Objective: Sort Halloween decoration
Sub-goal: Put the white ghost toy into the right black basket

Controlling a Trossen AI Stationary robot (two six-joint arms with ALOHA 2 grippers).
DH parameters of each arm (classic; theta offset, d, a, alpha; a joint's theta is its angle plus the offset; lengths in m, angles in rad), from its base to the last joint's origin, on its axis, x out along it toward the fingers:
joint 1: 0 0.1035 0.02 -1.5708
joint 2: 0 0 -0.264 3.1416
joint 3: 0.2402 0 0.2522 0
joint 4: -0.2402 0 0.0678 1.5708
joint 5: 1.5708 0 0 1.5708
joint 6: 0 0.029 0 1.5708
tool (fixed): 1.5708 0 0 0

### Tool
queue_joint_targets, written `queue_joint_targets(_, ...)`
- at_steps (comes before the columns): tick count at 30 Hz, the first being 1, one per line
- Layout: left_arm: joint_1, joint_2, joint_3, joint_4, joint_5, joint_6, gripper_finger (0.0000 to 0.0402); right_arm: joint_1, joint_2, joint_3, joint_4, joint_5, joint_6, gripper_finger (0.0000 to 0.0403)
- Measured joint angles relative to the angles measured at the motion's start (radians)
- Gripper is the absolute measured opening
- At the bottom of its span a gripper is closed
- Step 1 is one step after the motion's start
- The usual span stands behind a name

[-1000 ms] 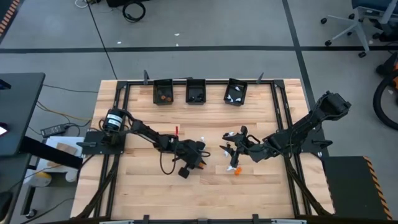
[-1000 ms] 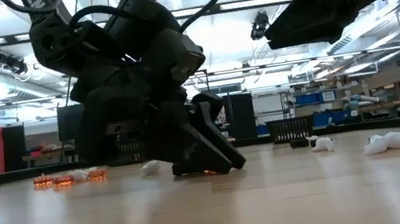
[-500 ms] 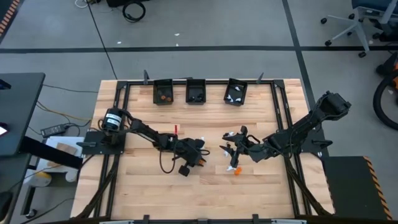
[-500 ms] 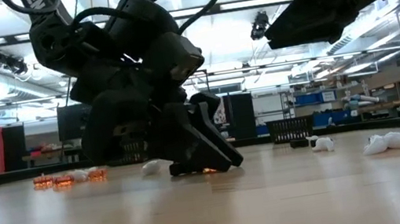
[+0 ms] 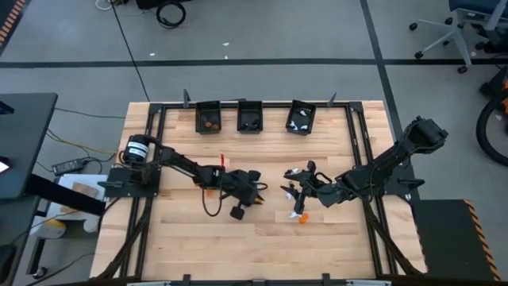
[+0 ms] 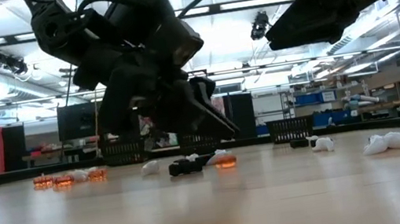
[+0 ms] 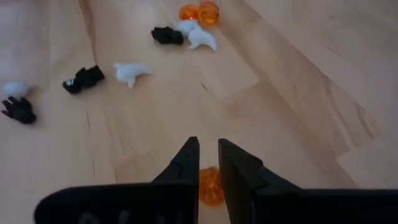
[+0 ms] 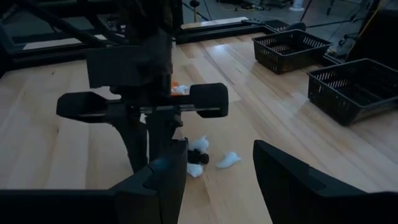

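Pinching an orange trinket (image 7: 210, 185) in our left gripper (image 7: 206, 163), right gripper (image 8: 217, 168) open, we risk it slipping free.

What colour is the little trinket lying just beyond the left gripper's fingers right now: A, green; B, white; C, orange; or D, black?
C: the left wrist view shows a small orange trinket just beyond the two dark fingers of the left gripper, with the white and black pieces lying farther off on the table.
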Motion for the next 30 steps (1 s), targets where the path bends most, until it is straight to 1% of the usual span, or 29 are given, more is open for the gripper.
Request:
queue_joint_targets(2,-0.001,0.002,0.000,0.033,0.005,-0.026,0.0047,0.000,0.000,0.000,0.001,0.000,0.000,0.0189)
queue_joint_targets(4,-0.003,0.009,0.001,0.064,0.012,-0.049,0.0068,0.000,0.000,0.000,0.003,0.000,0.000,0.0189)
queue_joint_targets(8,-0.003,0.044,0.001,0.180,0.041,-0.092,0.0126,0.000,0.000,0.000,0.004,0.000,0.000,0.0189)
queue_joint_targets(13,-0.001,0.120,0.001,0.293,0.044,-0.091,0.0193,0.000,0.000,0.000,0.011,-0.003,0.000,0.0189)
queue_joint_targets(15,-0.001,0.150,0.002,0.316,0.044,-0.091,0.0211,0.000,0.000,0.000,0.011,-0.005,0.000,0.0189)
queue_joint_targets(17,0.002,0.179,0.002,0.317,0.044,-0.091,0.0220,0.000,0.000,0.000,0.011,-0.004,0.000,0.0189)
queue_joint_targets(20,0.021,0.215,0.003,0.336,0.057,-0.106,0.0221,0.000,0.000,0.000,0.011,-0.005,0.000,0.0189)
queue_joint_targets(23,0.056,0.244,0.007,0.360,0.126,-0.130,0.0206,0.000,0.000,0.000,0.011,-0.006,0.000,0.0189)
queue_joint_targets(26,0.081,0.263,0.009,0.362,0.175,-0.146,0.0174,0.000,0.000,0.000,0.011,-0.008,0.000,0.0189)
queue_joint_targets(30,0.083,0.267,0.010,0.360,0.182,-0.146,0.0113,0.000,0.000,0.000,0.011,-0.009,-0.007,0.0189)
